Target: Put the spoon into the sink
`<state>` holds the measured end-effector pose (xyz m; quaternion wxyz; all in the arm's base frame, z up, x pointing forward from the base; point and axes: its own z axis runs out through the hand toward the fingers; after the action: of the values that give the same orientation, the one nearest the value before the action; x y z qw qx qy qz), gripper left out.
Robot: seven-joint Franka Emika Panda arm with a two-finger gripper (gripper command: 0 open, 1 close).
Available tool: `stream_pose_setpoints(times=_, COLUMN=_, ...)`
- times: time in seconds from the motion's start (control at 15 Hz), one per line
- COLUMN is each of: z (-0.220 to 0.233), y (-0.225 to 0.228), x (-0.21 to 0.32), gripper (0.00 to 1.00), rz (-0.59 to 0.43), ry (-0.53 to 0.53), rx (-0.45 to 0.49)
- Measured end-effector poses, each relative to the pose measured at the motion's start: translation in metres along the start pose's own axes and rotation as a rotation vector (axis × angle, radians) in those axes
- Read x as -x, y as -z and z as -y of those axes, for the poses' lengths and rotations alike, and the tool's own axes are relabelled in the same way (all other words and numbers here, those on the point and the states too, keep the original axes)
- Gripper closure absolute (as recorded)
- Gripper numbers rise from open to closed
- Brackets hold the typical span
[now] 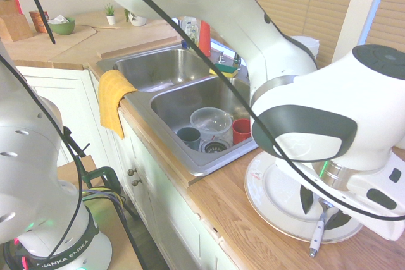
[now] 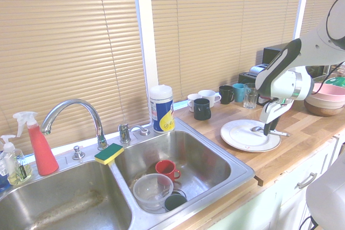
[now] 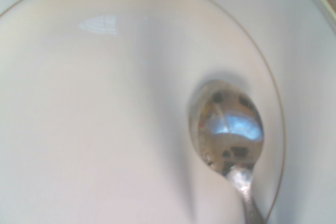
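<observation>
From the first exterior view, the white robot arm's gripper [image 1: 324,205] hangs straight down over a round white plate [image 1: 269,197] on the wooden surface [image 1: 221,203]. Its dark jaws straddle the small spoon with a shiny metal bowl and slim white handle [image 1: 318,227], whose handle end pokes past the plate's rim. They look partly spread, on either side of the spoon; whether they already pinch it I cannot tell. The stainless steel two-basin sink [image 1: 168,102] lies close by, its near basin already holding cups and a clear bowl.

The second exterior view confirms the gripper [image 2: 269,129] down at the plate [image 2: 237,133], beside the sink [image 2: 215,160].

In the wrist view the spoon's bowl [image 3: 227,129] rests inside the plate [image 3: 105,103].

Judgement: a thin, slick handle lying flat could slip or pivot out as the jaws close, or the tips could scrape the plate.
</observation>
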<state>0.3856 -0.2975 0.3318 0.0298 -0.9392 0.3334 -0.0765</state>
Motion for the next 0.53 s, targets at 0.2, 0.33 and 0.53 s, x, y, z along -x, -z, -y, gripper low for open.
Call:
stream_pose_setpoints(times=0.2, z=-0.0004, y=-0.0013, x=-0.0030, gripper=1.00, rz=0.000, ry=0.001, rx=-0.003)
stream_pose_setpoints(times=0.33, z=-0.0005, y=-0.0023, x=-0.0042, gripper=1.00, rz=0.001, ry=0.002, rx=-0.002)
stream_pose_setpoints(times=0.53, z=0.0008, y=-0.0023, x=-0.0060, gripper=1.00, rz=-0.001, ry=0.005, rx=-0.003)
